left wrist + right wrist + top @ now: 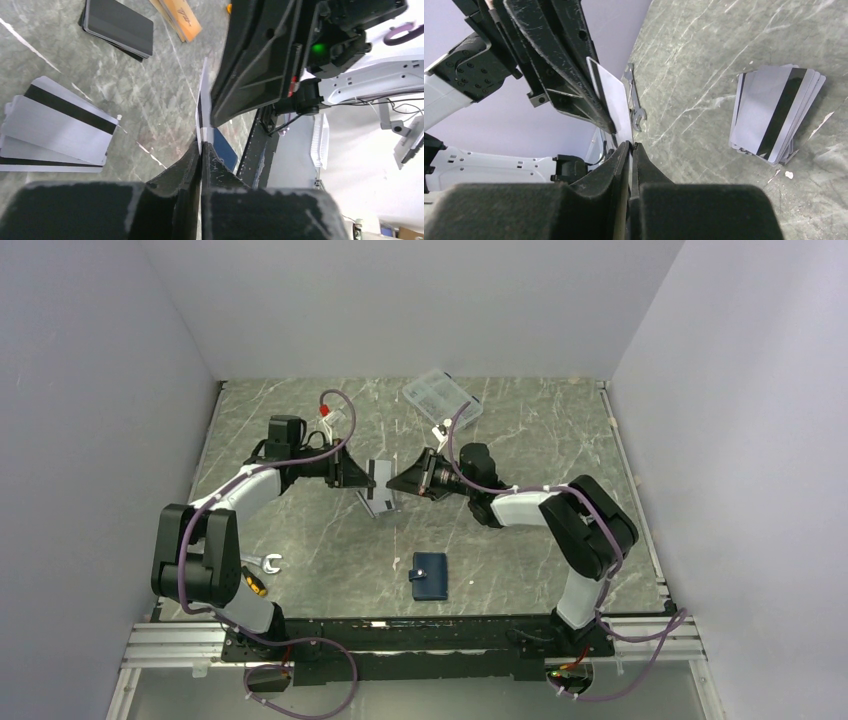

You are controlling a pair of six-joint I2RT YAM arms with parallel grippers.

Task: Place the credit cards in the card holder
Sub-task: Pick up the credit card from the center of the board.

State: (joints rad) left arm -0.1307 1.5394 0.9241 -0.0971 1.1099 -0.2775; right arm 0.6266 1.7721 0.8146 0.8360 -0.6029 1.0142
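The grey marbled table [560, 540] takes up the whole floor of the booth, walled in pale on three sides. The left arm [200, 540] and the right arm [590, 530] both reach in towards the middle and meet nose to nose there, above the tabletop.

At the back, towards the far wall, sits a clear plastic compartment box [441, 396], set at an angle. The card holder [430, 576] lies flat and closed on the near part of the table, roughly between the two arm bases and well apart from both grippers.

The credit cards [774, 112] lie on the table below the grippers: a fanned heap of silver-grey ones with dark stripes, a few black cards [120, 25] beyond it, and orange-gold cards [181, 17] just beside the black ones.

One silver card [611, 92] is up off the table, held flat between the arms. The left gripper [201, 150] has its jaws pinched together on one end of it, and the right gripper [630, 149] is slightly open at the opposite end.

A small open-ended wrench [268, 562] lies near the left arm's base.
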